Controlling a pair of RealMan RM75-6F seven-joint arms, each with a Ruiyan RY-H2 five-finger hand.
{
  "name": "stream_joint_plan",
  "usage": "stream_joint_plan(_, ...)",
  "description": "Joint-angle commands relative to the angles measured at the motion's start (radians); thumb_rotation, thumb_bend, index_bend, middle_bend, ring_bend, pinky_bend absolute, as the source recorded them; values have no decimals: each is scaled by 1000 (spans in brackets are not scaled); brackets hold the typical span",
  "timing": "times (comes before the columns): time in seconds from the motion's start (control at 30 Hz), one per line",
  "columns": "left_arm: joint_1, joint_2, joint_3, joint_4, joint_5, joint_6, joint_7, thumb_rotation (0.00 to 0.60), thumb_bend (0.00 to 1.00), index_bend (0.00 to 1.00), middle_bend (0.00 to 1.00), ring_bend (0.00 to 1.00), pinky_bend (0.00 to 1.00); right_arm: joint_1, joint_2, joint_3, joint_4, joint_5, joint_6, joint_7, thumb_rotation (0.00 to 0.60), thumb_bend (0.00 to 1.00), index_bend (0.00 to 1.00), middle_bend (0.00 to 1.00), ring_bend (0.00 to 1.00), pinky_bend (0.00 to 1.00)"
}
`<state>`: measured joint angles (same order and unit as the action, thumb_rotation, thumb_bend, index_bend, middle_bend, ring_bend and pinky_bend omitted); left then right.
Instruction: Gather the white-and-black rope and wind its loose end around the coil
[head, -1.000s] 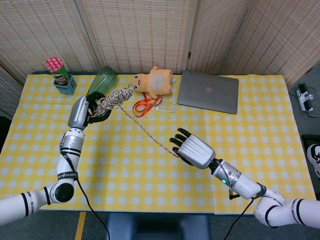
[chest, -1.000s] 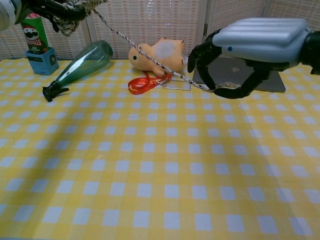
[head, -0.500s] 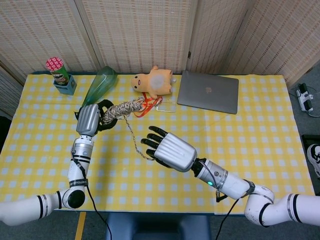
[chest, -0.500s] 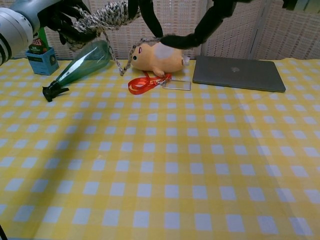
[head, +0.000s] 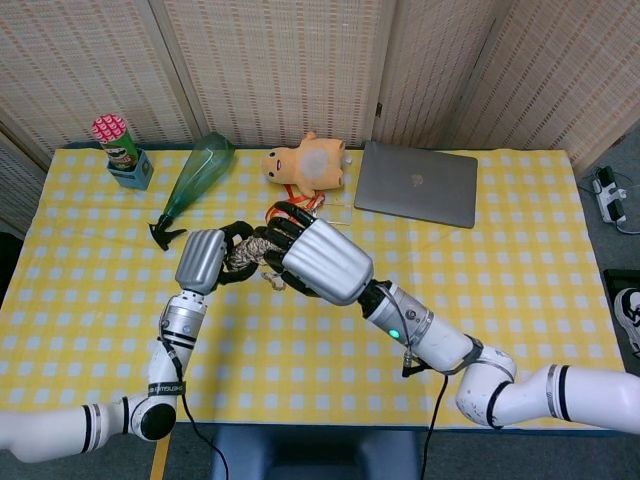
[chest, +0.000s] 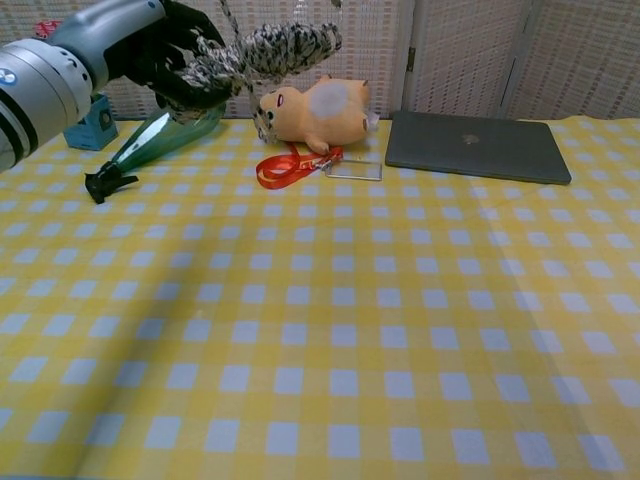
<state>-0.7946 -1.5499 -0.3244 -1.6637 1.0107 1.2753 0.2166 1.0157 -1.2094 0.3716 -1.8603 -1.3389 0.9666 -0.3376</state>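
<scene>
The white-and-black rope is bunched into a coil (head: 252, 252) held above the yellow checked table (head: 520, 300). My left hand (head: 203, 262) grips the coil's left end; in the chest view the coil (chest: 275, 48) sticks out to the right of that hand (chest: 150, 50). My right hand (head: 322, 260) is raised well above the coil, with its dark fingers (head: 283, 222) curled. One thin strand runs up from the coil out of the top of the chest view, and a short bit hangs below it. The right hand's grip on the strand is hidden.
Behind the hands lie a green bottle (head: 196, 178), an orange plush toy (head: 308, 163), a red lanyard (chest: 292, 165) and a closed grey laptop (head: 418, 183). A Pringles can (head: 115, 140) stands in a blue box at the back left corner.
My right hand has swept left from mid-table and up above the coil, taking the long stretched strand with it. My left hand has carried the coil toward the table's middle.
</scene>
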Motion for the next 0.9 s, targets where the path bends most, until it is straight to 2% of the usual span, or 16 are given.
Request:
stream_joint_plan(0.03,12,-3,12,-27,34,5,-13,600,786,785,782,676,685,37,-35,32,40,70,-6,-48,600,630,690,284,255,147)
stream_joint_plan(0.17,22,-2,20,-46,67,-10,-49,600,786,785,782,676,685,65,-56,42,78,135,-12,-94,600,629,690,283,255,147)
stream_joint_plan(0.43,46,27,14,-77,125,-62,-197,600,787,785,784,675,685,70,-66,43,137,214,-1,-93,600,629,690,283,256,147)
stream_joint_plan(0.6,57,56,3,-94,158,-125,-354,600,787,786,784,670,684,62,-74,26,178,225,-1,-67,600,630,693,283,257,147)
stream_joint_plan(0.9,74,67,-32,-81,175,-128,-471,600,787,786,784,669,684,28,-67,0,230,219,8,6,600,630,695,284,258,147)
